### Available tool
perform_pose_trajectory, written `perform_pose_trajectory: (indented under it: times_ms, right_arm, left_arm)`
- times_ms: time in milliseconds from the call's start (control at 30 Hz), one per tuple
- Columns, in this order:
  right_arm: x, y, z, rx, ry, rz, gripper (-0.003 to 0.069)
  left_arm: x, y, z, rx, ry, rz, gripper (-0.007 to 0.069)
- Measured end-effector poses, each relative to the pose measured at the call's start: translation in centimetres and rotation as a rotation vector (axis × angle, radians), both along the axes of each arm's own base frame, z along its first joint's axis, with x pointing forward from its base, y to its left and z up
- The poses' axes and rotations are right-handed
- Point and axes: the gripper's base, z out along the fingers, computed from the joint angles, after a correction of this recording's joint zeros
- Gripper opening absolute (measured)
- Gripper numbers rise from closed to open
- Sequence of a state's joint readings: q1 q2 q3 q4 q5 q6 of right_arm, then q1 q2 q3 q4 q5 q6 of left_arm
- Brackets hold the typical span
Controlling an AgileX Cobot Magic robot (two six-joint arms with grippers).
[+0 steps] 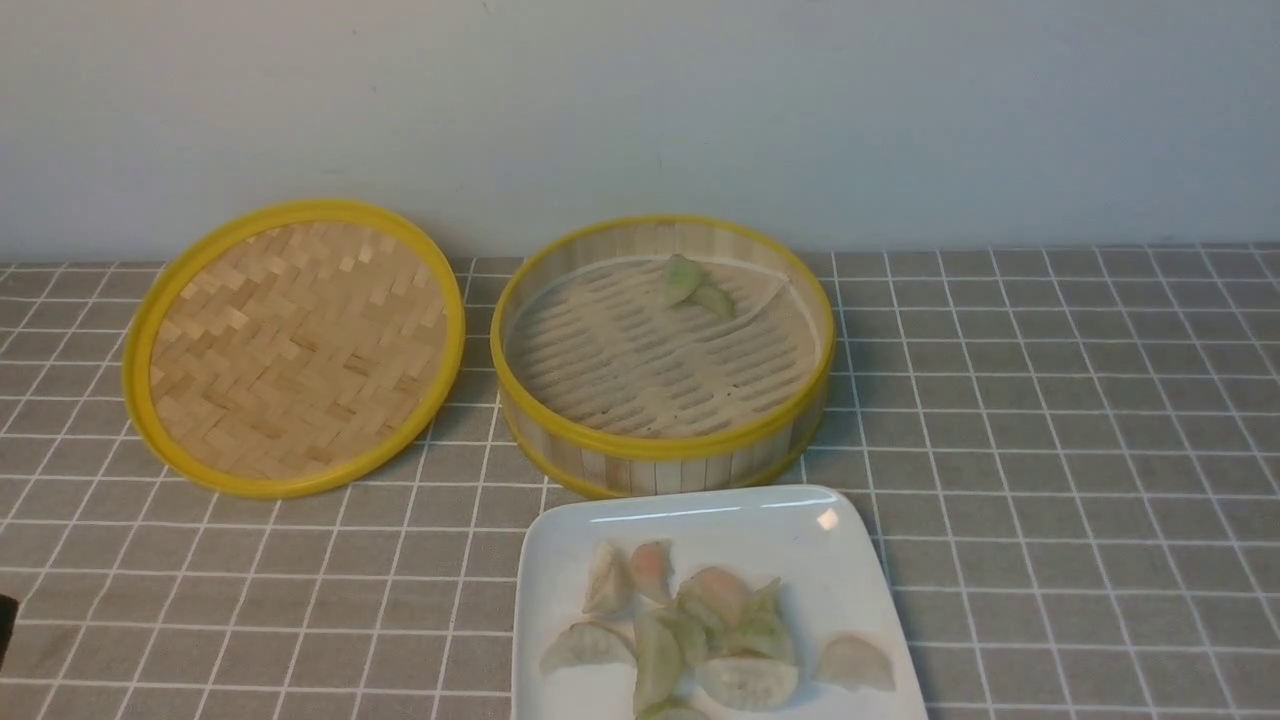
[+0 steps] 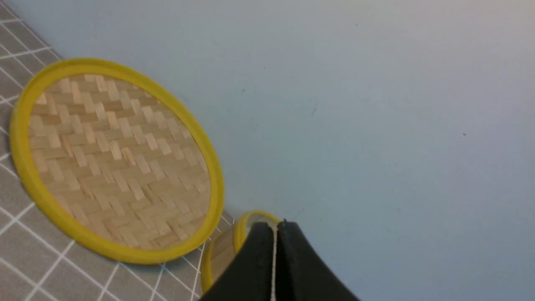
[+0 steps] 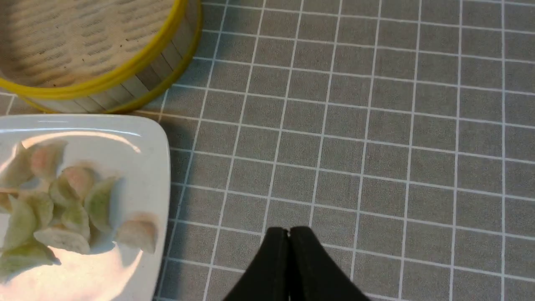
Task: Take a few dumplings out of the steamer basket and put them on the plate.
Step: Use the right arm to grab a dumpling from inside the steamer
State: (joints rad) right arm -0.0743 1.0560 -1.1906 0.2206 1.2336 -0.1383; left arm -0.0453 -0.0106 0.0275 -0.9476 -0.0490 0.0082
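Nearest the robot, the right gripper point(image 3: 289, 232) and left gripper point(image 2: 275, 228) hang pinched together on nothing. Just beyond, the plate point(image 1: 850, 560) carries a heap of dumplings point(image 1: 700, 630); behind it the steamer basket point(image 1: 660, 445) holds only a green pair point(image 1: 697, 285) by its far wall, lid point(image 1: 300, 340) to its left. Transfer appears nearly complete: a further pick calls for reaching past the plate, parting the jaws and descending on that pair.

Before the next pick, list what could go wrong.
1. The two green dumplings left in the steamer basket touch each other by its far wall; a pinch could drag both or snag the liner.
2. The pile on the plate is stacked; another dropped there may slide off it.
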Motion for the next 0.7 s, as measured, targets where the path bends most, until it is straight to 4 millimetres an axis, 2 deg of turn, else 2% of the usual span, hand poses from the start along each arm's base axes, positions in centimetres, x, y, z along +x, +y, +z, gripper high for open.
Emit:
perform_pose_trajectory:
  times_ms: [133,233,300,367,400,500,567,633,667,700]
  right_arm:
    - [3.6,1.0,0.7,0.061,0.02,0.047,-0.001]
    - [5.8,2.7,0.8,0.088,0.044,0.119,-0.001]
    - [7.1,4.0,0.8,0.09,0.058,0.164,-0.001]
    - [9.3,6.4,0.3,0.07,0.086,0.235,-0.001]
    - [9.9,7.2,0.3,0.057,0.084,0.258,-0.001]
    - [13.1,10.2,-1.2,0.007,0.122,0.321,-0.001]
    - [15.2,12.1,-2.4,-0.002,0.144,0.341,-0.0007]
    - [16.6,13.3,-3.2,0.001,0.15,0.349,-0.0001]
    - [17.6,14.0,-3.7,0.002,0.15,0.354,0.0003]
    - [18.0,14.2,-3.9,0.002,0.149,0.356,0.0005]
  left_arm:
    - [-0.1,0.7,0.4,-0.042,-0.047,0.068,-0.0005]
    - [-0.2,0.4,1.0,-0.012,-0.05,0.044,-0.0005]
    - [-0.1,-0.1,2.0,0.05,-0.034,-0.009,-0.0005]
    - [0.3,-0.9,4.3,0.161,0.009,-0.081,-0.0005]
    - [0.7,-1.2,4.8,0.193,0.047,-0.114,-0.0005]
    - [2.8,-2.4,7.9,0.347,0.168,-0.248,-0.0005]
    - [5.0,-3.3,9.9,0.458,0.272,-0.38,-0.0005]
    - [7.5,-4.2,11.2,0.538,0.376,-0.512,-0.0005]
    - [9.3,-4.6,12.1,0.584,0.438,-0.593,-0.0005]
    - [10.3,-4.8,12.0,0.589,0.48,-0.626,-0.0005]
